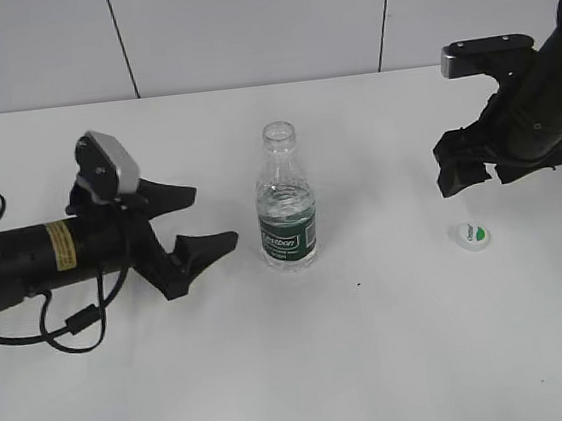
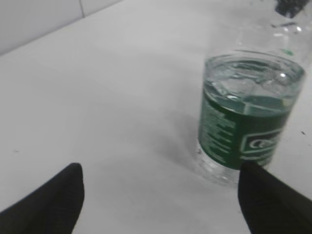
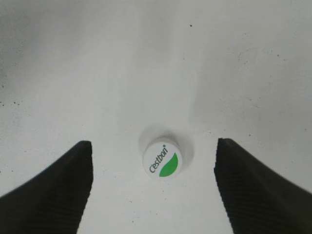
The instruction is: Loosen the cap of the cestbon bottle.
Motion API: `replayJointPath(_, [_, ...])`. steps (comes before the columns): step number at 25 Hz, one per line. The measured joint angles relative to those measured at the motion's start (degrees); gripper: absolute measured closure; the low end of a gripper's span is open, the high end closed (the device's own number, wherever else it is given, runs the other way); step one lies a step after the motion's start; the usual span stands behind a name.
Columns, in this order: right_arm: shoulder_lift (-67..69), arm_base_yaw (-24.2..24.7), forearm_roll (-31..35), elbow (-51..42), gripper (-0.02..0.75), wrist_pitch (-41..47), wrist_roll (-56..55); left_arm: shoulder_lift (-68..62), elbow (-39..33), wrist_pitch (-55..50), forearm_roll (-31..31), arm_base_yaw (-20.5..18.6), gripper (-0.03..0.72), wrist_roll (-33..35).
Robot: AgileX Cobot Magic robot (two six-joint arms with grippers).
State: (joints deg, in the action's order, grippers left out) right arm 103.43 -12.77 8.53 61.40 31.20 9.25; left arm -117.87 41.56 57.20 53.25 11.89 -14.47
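Note:
The cestbon bottle (image 1: 285, 205) stands upright mid-table, clear with a dark green label, its neck open with no cap on it. It also shows in the left wrist view (image 2: 246, 124). The white cap (image 1: 473, 236) with a green leaf lies on the table to the right, apart from the bottle, and shows in the right wrist view (image 3: 163, 159). My left gripper (image 1: 201, 219) is open and empty, left of the bottle (image 2: 161, 187). My right gripper (image 1: 467, 166) is open and empty, hovering above the cap (image 3: 153, 163).
The white table (image 1: 298, 370) runs back to a white tiled wall (image 1: 241, 24). A black cable (image 1: 72, 323) loops beside the left arm at the left edge.

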Motion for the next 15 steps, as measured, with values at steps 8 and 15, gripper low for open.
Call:
replayJointPath(8, [-3.02,0.00,-2.59,2.16,0.147,0.13,0.36,9.84,-0.12,-0.48,-1.80,-7.37,0.107,0.05])
replayJointPath(15, [-4.20,0.00,-7.19,8.74,0.147,3.16,0.36,18.15,5.00,-13.43,-2.27,-8.35,0.107,0.42])
